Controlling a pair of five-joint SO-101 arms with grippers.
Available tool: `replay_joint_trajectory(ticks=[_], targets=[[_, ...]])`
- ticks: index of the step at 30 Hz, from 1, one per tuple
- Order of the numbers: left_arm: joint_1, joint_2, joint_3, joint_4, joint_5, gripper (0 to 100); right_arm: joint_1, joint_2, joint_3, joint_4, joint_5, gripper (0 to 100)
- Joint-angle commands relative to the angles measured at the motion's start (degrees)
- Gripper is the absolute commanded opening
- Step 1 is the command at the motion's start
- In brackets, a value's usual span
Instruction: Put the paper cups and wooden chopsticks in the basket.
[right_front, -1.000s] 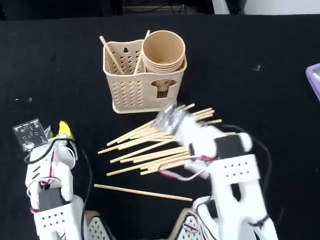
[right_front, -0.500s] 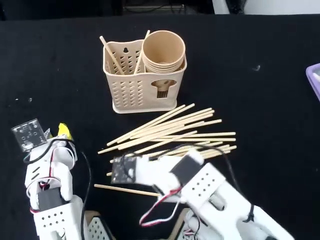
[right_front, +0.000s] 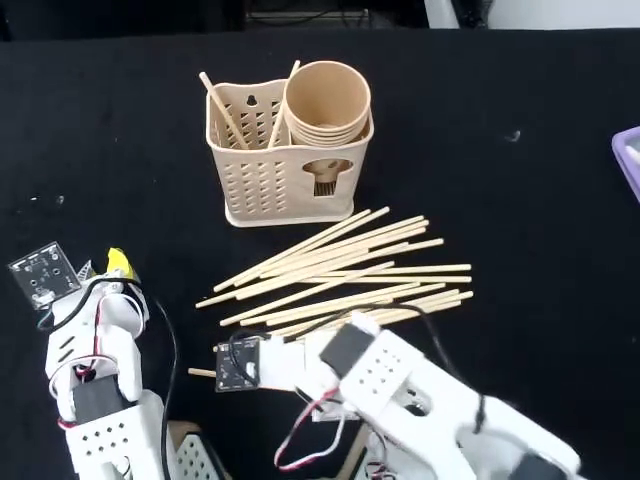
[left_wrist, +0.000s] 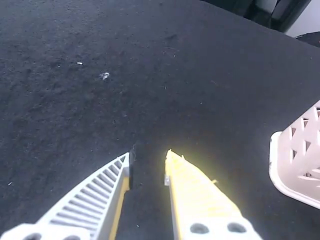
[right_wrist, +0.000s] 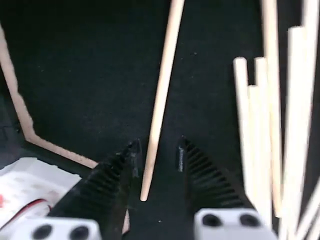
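Note:
A beige slotted basket (right_front: 285, 165) stands at the back of the black table with stacked paper cups (right_front: 327, 100) and two chopsticks (right_front: 222, 105) in it. A pile of wooden chopsticks (right_front: 340, 272) lies in front of it. One lone chopstick (right_wrist: 161, 100) lies nearer the front edge, its end (right_front: 200, 372) poking out from under the right arm (right_front: 385, 375). My right gripper (right_wrist: 157, 149) is open and low over the table, with one finger on each side of this lone chopstick. My left gripper (left_wrist: 148, 157) is open over bare table at the front left, holding nothing.
A purple object (right_front: 628, 152) sits at the table's right edge. The basket's corner (left_wrist: 300, 150) shows in the left wrist view. The arms' white bases (right_front: 110, 440) and a wooden board edge (right_wrist: 20, 110) line the front.
The right arm swung from above the chopstick pile toward the front and came down over the lone chopstick. The left arm shifted slightly to the left.

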Motion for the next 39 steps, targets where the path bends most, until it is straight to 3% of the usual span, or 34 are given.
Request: replay_joint_trajectory(ticks=[1,10,14,19,22,28,32,35,39], targets=[[-0.66,-0.26,-0.75,-0.09,0.70,13,-0.97,10.95,-4.62,-1.49,0.70,12.3],[-0.66,-0.35,-0.66,-0.18,0.70,13,-0.88,22.73,-5.49,-6.77,0.97,11.9],[-0.66,-0.35,-0.66,-0.09,0.70,13,-0.79,23.43,-5.58,-6.77,1.14,0.8],[-0.66,-0.35,-0.66,-0.09,0.70,13,0.09,23.34,-6.46,-5.98,0.97,1.1],[-0.66,-0.35,-0.66,0.00,0.70,13,4.40,22.11,-10.42,-2.37,1.67,1.1],[-0.66,-0.35,-0.66,0.09,0.70,13,16.53,13.14,-20.18,8.09,10.73,1.1],[-0.66,-0.35,-0.66,-0.09,0.79,13,23.65,4.62,-28.18,11.08,11.25,1.1],[-0.66,-0.35,-0.66,-0.18,0.88,13,23.91,-3.03,-33.98,10.90,3.96,1.1],[-0.66,-0.35,-0.66,-0.18,1.05,13,17.58,-11.38,-42.15,4.84,-8.70,1.1]])
